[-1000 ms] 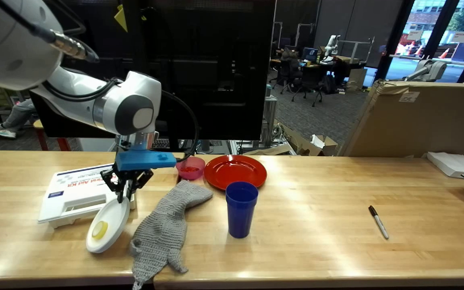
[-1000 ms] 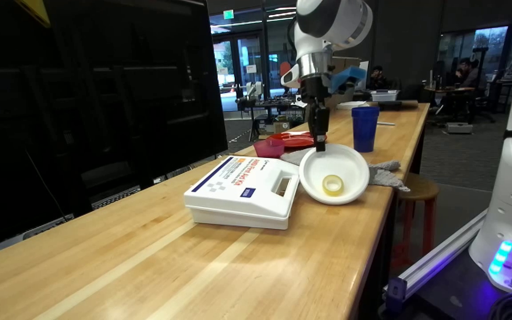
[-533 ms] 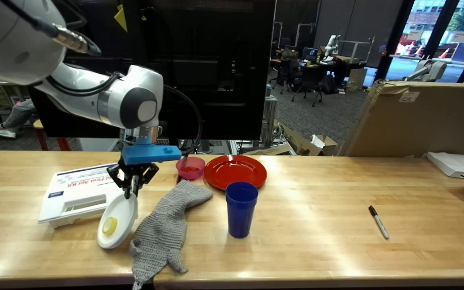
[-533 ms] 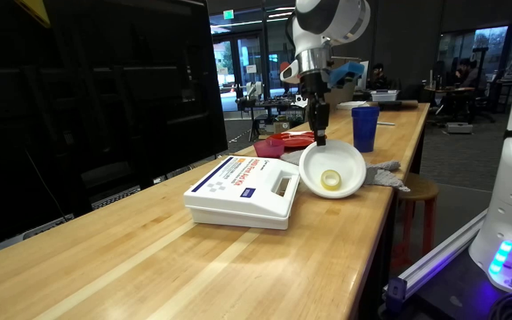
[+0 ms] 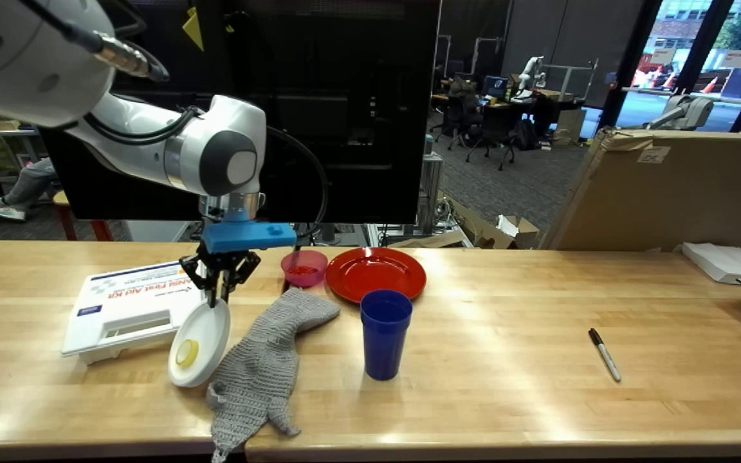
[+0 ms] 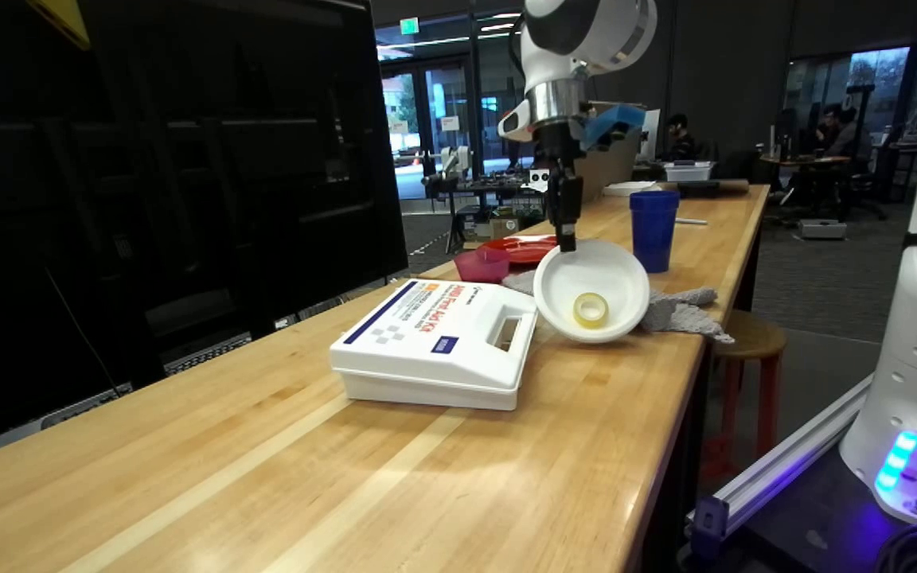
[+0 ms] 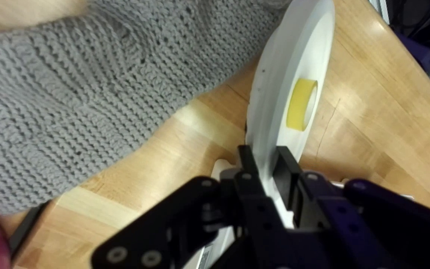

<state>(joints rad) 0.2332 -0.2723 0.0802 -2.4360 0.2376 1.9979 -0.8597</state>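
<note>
Pinching the white plate [image 5: 208,337] by its upper rim, my hand [image 7: 263,158] is drawn almost fully together, with only that thin edge in its grasp. Compared with a second ago, I have carried the white plate a little higher and toward the cloth [image 5: 261,366], so in an exterior view more lettering shows on the kit [image 5: 126,302]. The tape [image 7: 298,104] has ridden along, low on the inner face. Elsewhere on the bench [image 5: 486,321] things lie as they did: the bowl [image 5: 306,281] has red bits [image 5: 303,270] in it, the red plate [image 5: 377,273] sits just beside, and the cup [image 5: 385,341] stands upright in front of that, its bottom out of my sight. Steeply tilted, my load hangs between kit and cloth. In an exterior view the white plate [image 6: 562,286] turns its round inner face to the camera; in the wrist view it stands nearly edge-on, long axis running up and slightly right from my hand, the tape flat against it, hole outward.
</note>
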